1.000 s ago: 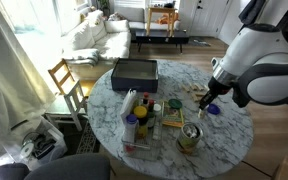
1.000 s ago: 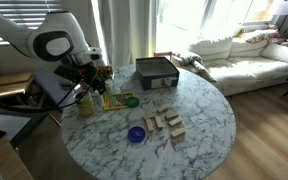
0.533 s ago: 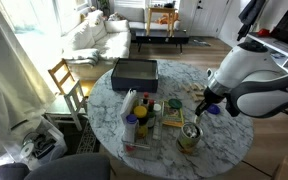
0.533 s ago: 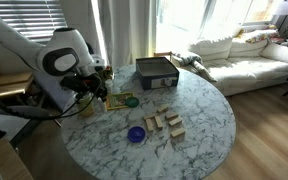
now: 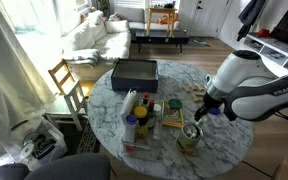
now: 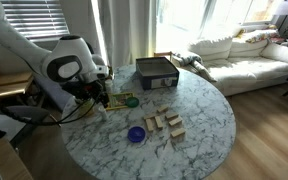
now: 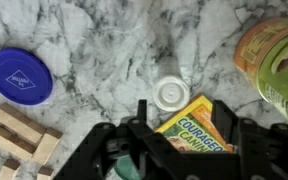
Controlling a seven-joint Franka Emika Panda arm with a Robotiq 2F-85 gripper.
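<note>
My gripper point(image 7: 184, 120) is open and empty, pointing down over the marble table point(image 7: 94, 40). Between its fingers lies a yellow-orange book point(image 7: 199, 125) flat on the table. A small white bottle point(image 7: 170, 95) sits just beyond the fingertips, a little apart from the book. A blue lid point(image 7: 21, 76) lies to the left and a green can point(image 7: 274, 60) stands at the right edge. In both exterior views the gripper point(image 5: 202, 110) point(image 6: 102, 98) hangs low over the table near the can point(image 5: 189, 137).
Wooden blocks point(image 7: 19, 135) point(image 6: 164, 123) lie near the blue lid point(image 6: 136, 134). A black box point(image 5: 134, 72) point(image 6: 156, 72) sits at the table's far side. Bottles and jars point(image 5: 134, 118) crowd one edge. A wooden chair point(image 5: 66, 85) and a sofa point(image 5: 89, 35) stand beyond.
The arm has bent lower and the gripper has come down closer to the table over the book. The small white bottle, held in the gripper before, has been set down on the table; nothing else has moved.
</note>
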